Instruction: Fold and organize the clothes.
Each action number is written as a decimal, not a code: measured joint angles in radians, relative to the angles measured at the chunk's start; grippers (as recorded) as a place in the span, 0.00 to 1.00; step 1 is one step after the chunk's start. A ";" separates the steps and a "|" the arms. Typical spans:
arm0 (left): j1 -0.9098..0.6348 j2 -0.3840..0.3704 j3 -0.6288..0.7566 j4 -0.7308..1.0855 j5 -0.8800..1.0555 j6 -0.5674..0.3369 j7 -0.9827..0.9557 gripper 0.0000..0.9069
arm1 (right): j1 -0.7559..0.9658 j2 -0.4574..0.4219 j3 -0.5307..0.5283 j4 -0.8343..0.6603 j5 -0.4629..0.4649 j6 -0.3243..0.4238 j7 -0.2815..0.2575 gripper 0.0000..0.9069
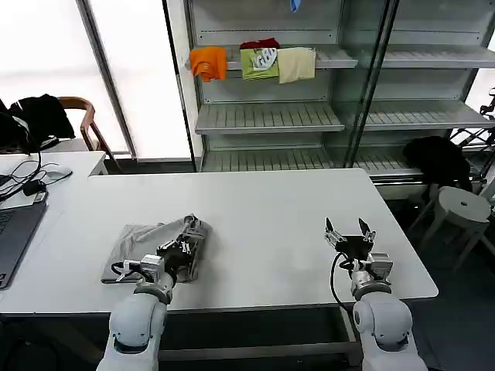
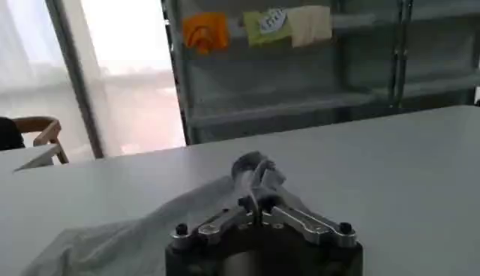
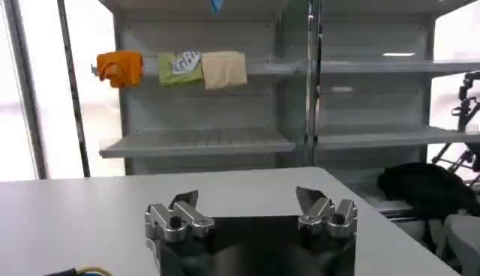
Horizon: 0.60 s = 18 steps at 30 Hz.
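A light grey shirt (image 1: 138, 243) lies on the white table (image 1: 263, 224) at the front left, partly folded, with a bunched fold (image 1: 193, 230) raised at its right side. My left gripper (image 1: 188, 241) is shut on that fold, holding it just above the table. In the left wrist view the pinched cloth (image 2: 255, 171) rises between the closed fingers, my left gripper (image 2: 259, 202) low in the picture. My right gripper (image 1: 349, 229) stands open near the front right of the table with nothing between its fingers; its own view shows the right gripper (image 3: 247, 204) over bare table.
A laptop (image 1: 14, 232) and cables lie on a desk at the left. Behind the table stand metal shelves (image 1: 267, 116) holding orange (image 1: 209, 62), green (image 1: 260, 62) and cream (image 1: 296, 63) garments. A white stool (image 1: 462, 207) and black cloth (image 1: 437, 158) are at the right.
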 measured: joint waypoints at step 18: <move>0.016 -0.080 0.070 0.009 0.004 0.003 -0.037 1.00 | 0.007 0.004 -0.010 -0.016 -0.018 0.004 -0.006 1.00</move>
